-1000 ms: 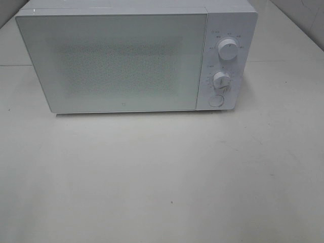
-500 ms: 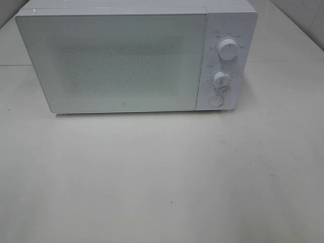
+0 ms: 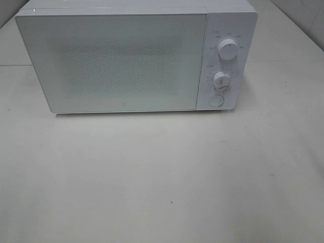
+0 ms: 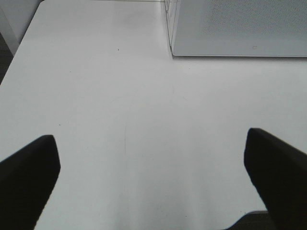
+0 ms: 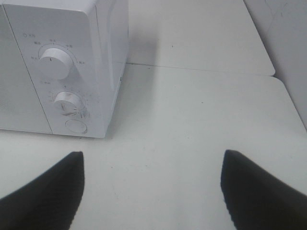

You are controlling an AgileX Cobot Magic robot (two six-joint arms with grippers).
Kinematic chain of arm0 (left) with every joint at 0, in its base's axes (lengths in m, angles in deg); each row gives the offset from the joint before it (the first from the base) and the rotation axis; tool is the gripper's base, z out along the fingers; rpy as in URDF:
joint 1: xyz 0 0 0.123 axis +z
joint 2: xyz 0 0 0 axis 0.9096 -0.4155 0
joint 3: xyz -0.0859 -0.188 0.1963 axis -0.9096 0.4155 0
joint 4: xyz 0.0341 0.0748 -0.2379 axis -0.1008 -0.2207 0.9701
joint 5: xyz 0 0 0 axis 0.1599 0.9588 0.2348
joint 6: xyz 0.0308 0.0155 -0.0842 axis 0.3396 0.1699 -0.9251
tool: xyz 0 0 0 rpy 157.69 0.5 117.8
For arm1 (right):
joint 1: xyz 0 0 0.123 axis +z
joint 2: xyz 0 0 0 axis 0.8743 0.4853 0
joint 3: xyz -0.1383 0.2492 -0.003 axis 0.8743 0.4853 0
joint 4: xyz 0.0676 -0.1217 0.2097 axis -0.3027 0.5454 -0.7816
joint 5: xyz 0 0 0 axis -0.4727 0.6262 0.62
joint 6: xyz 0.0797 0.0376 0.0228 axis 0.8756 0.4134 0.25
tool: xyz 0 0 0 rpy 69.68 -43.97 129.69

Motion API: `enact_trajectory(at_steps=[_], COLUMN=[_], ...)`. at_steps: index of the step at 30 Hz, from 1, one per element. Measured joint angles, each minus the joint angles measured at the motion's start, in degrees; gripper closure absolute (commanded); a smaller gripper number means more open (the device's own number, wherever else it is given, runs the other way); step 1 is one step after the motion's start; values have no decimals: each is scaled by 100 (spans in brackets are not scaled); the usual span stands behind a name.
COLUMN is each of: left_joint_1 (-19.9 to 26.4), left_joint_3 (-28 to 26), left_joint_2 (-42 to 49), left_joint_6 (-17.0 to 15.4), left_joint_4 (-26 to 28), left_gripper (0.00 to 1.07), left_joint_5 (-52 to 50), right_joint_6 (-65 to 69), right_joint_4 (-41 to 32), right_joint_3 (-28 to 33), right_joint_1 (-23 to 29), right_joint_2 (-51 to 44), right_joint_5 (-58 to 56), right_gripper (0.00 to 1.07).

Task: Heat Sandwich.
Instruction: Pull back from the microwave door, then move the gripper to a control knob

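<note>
The white microwave point(image 3: 126, 61) stands at 12 o'clock on the counter point(image 3: 162, 177), its door point(image 3: 111, 63) closed. Two knobs point(image 3: 229, 49) are on the panel at the door's 3 o'clock side. The sandwich shows in no view, so its place cannot be told. The left hand point(image 4: 151, 143) and the right hand point(image 5: 153, 158) hang released and empty above bare counter.

Pale table point(image 3: 162, 177) (evenly lit)

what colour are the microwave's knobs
White knobs, matching the microwave body; clearest in the right wrist view.
</note>
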Motion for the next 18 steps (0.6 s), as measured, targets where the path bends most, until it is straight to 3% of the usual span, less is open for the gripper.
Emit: enact_trajectory(at_steps=[11,18], left_joint_1=[0,0], left_joint_3=[0,0], left_joint_2=[0,0], left_joint_6=[0,0], left_joint_4=[0,0], left_gripper=[6,6], left_joint_5=[0,0], right_joint_6=[0,40], right_joint_4=[0,0], right_joint_3=[0,57], right_joint_1=[0,0], right_joint_2=[888,1541], right_joint_5=[940,2246], right_gripper=[32,32])
